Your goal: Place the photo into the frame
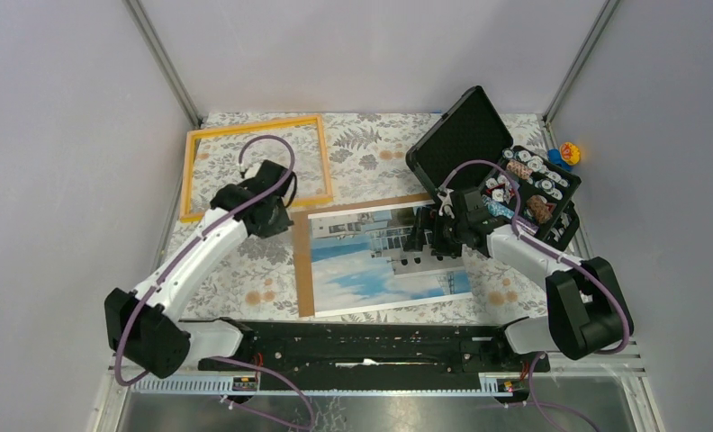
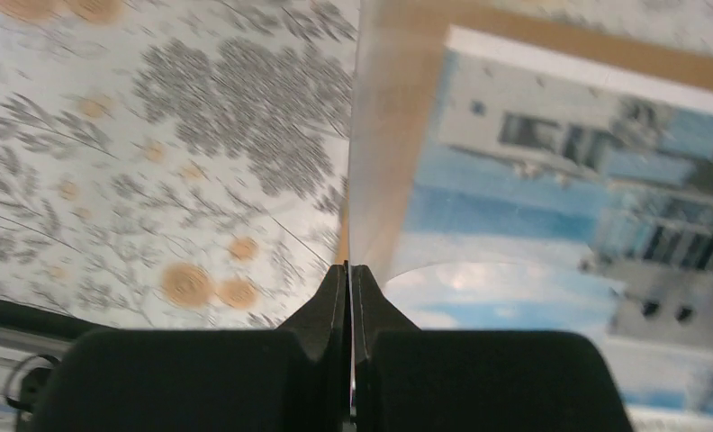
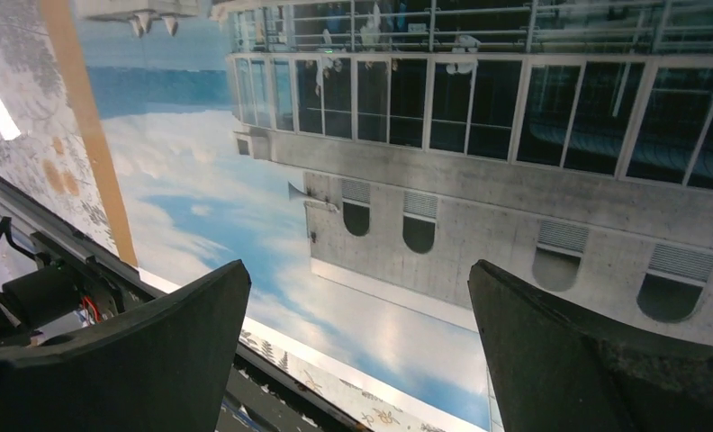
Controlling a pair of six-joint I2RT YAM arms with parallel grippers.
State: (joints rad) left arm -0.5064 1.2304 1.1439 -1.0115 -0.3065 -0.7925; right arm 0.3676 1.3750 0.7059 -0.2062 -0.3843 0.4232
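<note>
Two grippers to watch: the right gripper, jaws spread wide, hangs square over the photo lying long-side across its brown backing board, while the left gripper, pressed together, sits at its left edge, nearer the orange frame far-left.

floral table, frame, backing board, black case

— What's covered in the overhead view?
— The right arm hides the upper right part of the photo. The left arm crosses the near rail of the frame. The backing board shows only as a strip along two photo edges.
— And the black case?
— Its contents are too small to name.
— The left wrist view?
— Smeared. The flowered surface is blurred. Whether the left pincer pinches anything thin, I can't tell.
</note>
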